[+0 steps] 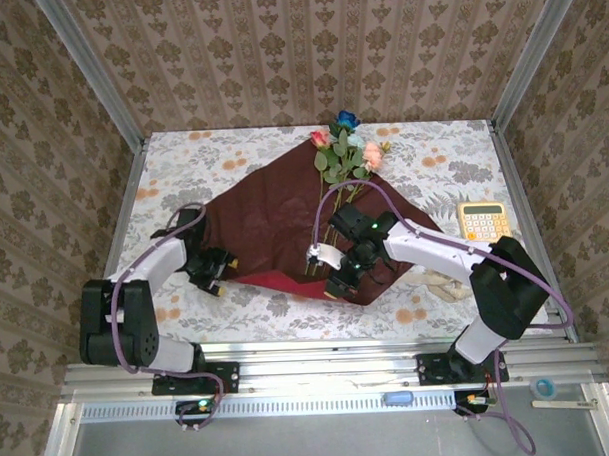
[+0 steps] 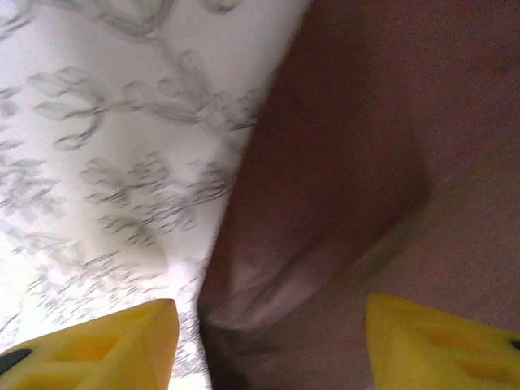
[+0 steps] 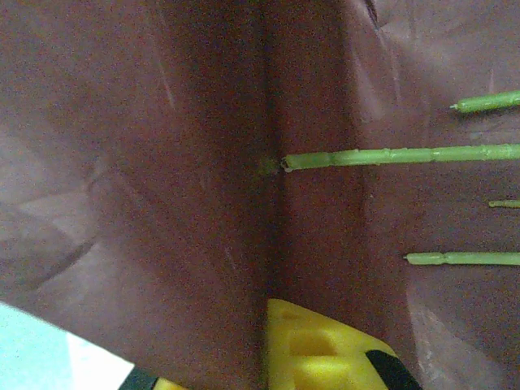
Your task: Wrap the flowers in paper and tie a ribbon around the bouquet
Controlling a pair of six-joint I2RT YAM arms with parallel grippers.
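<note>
Loose flowers (image 1: 344, 152) on open maroon paper (image 1: 274, 219)
The paper lies diamond-wise on the tabletop (image 1: 182, 162); flower heads overhang its far corner, stems pointing near; the beige ribbon (image 1: 439, 283) lies beside its right corner.

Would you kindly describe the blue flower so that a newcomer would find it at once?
On the patterned table lies a big dark red paper. At its far corner rests a bunch of flowers. The blue flower is the farthest head, the only deep blue one beside pink heads.
</note>
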